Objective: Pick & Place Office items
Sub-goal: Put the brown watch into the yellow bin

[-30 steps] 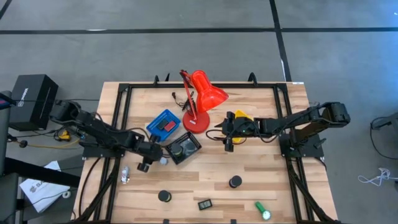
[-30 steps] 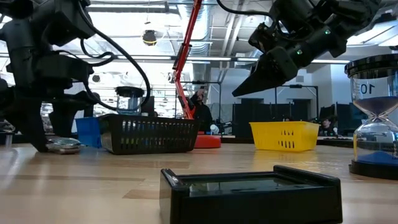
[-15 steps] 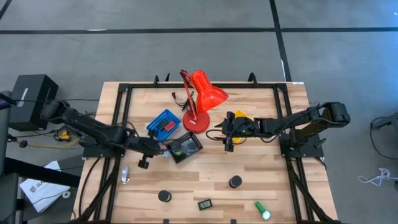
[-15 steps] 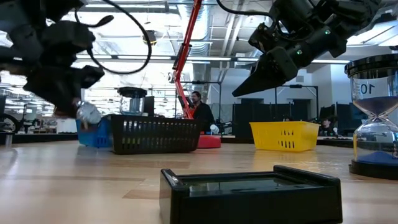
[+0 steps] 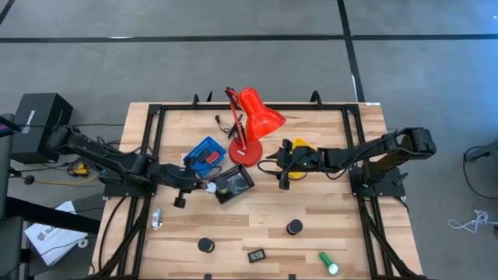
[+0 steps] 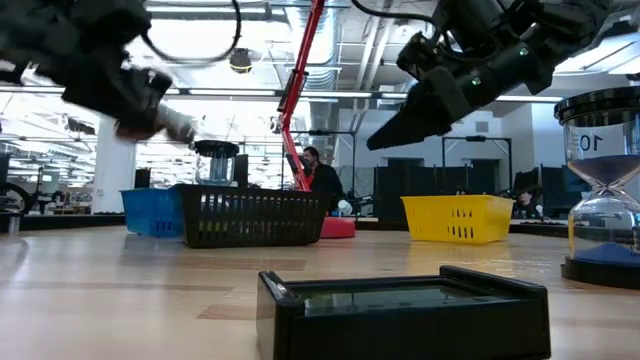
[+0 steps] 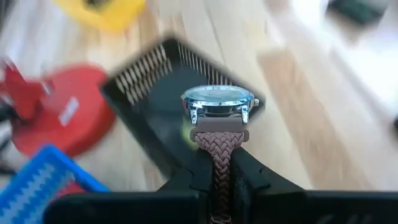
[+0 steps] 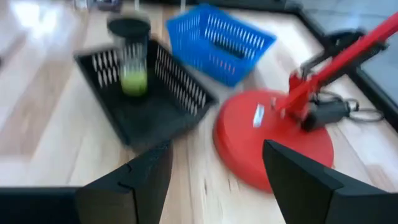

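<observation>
Over the near edge of the black tray (image 5: 240, 189), the left gripper (image 5: 204, 187) pinches a wristwatch (image 7: 219, 106) by its braided strap, the silver face sticking out past the fingers. Inside that tray stands a small timer (image 8: 132, 56) with green sand. The right gripper (image 5: 283, 174) hangs beside the yellow tray (image 6: 456, 219) near the red lamp (image 5: 250, 120), its fingers spread wide with nothing between them. Closer to the table's front lie two black discs (image 5: 294, 227), a small black rectangle (image 5: 257, 254) and a green cylinder (image 5: 328, 263)
</observation>
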